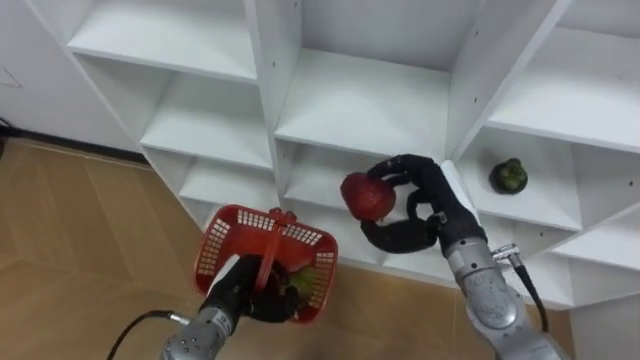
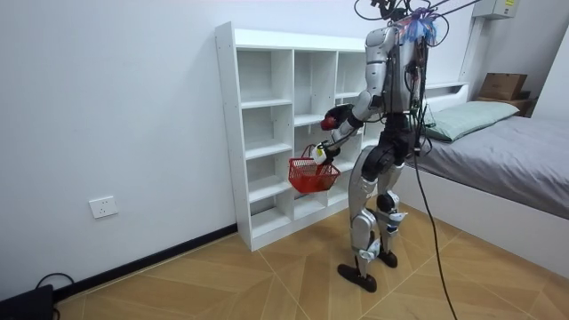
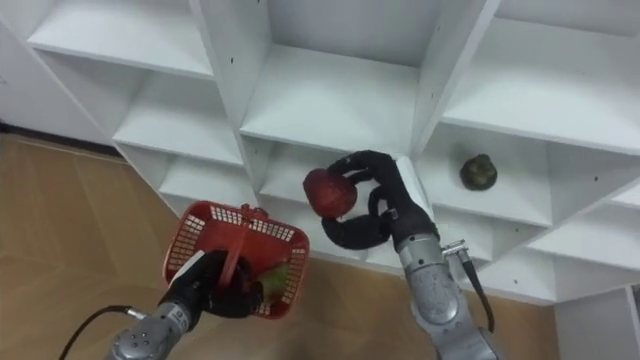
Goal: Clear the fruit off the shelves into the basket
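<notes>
Item, left: my left hand (image 1: 240, 292) is curling round the handle of the red basket (image 1: 215, 250), clamped on it. The basket is hanging tilted above the wooden floor (image 1: 80, 230), in front of the lower shelves of the white closet (image 1: 360, 100). Something greenish (image 1: 299, 284) is lying inside the basket, partly hidden by the hand and the mesh, and I cannot tell what it is.

Item, centre: a red fruit (image 1: 368, 196) — my right hand (image 1: 432, 205) is gripping it, fingers wrapping over the top and thumb curling underneath. I am holding it in the air before the closet's middle column, above and to the right of the basket and apart from it.

Item, right: a dark green fruit (image 1: 508, 176) is sitting on a shelf in the closet's right-hand compartment, past the upright board from my right hand.

Item, room view: I am standing upright facing the closet — a bed (image 2: 516, 151) is lying behind me at the room view's right.
</notes>
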